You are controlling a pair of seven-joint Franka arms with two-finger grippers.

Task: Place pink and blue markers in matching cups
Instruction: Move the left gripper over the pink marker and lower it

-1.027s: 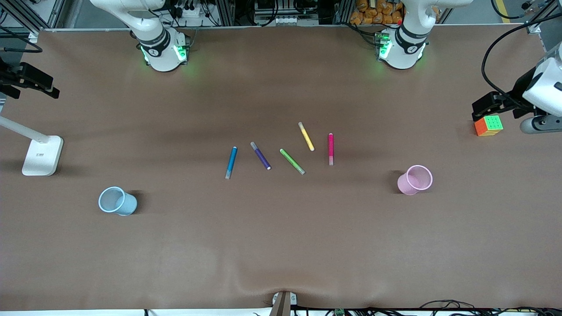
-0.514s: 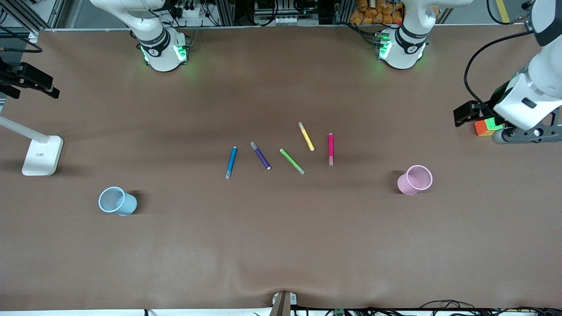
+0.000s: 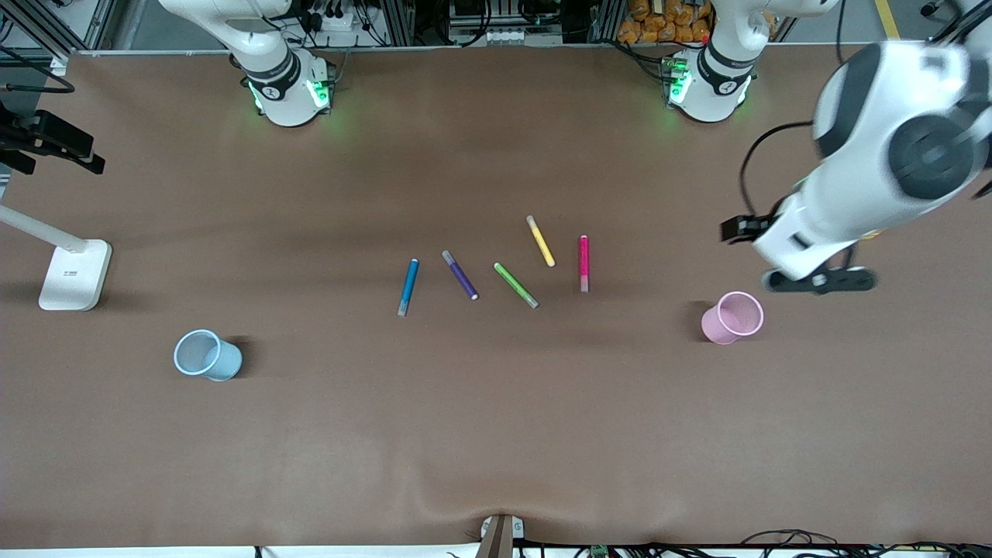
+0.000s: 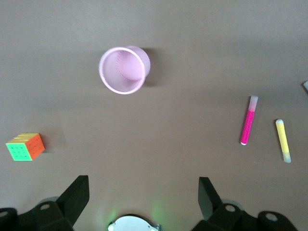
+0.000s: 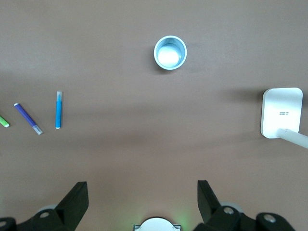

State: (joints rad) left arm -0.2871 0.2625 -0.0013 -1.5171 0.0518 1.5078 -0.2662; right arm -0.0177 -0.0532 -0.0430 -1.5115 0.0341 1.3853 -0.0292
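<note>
The pink marker [image 3: 583, 263] lies at mid-table and also shows in the left wrist view [image 4: 248, 127]. The blue marker [image 3: 408, 287] lies toward the right arm's end of the marker row and shows in the right wrist view [image 5: 58, 110]. The pink cup [image 3: 732, 317] stands upright toward the left arm's end, and the left wrist view [image 4: 124, 70] shows it empty. The blue cup [image 3: 206, 355] stands toward the right arm's end, empty in the right wrist view [image 5: 170, 53]. My left gripper [image 4: 143, 195] is open and empty, high over bare table beside the pink cup. My right gripper [image 5: 143, 195] is open and empty, high up.
A purple marker [image 3: 459, 274], a green marker [image 3: 515, 284] and a yellow marker [image 3: 540, 241] lie between the blue and pink ones. A colour cube [image 4: 25, 146] sits at the left arm's end, covered by the left arm [image 3: 852, 194] in the front view. A white lamp base [image 3: 75, 274] stands at the right arm's end.
The left arm has swung in from the table's end by the cube toward the pink cup and now covers the cube in the front view. The markers and cups have not moved.
</note>
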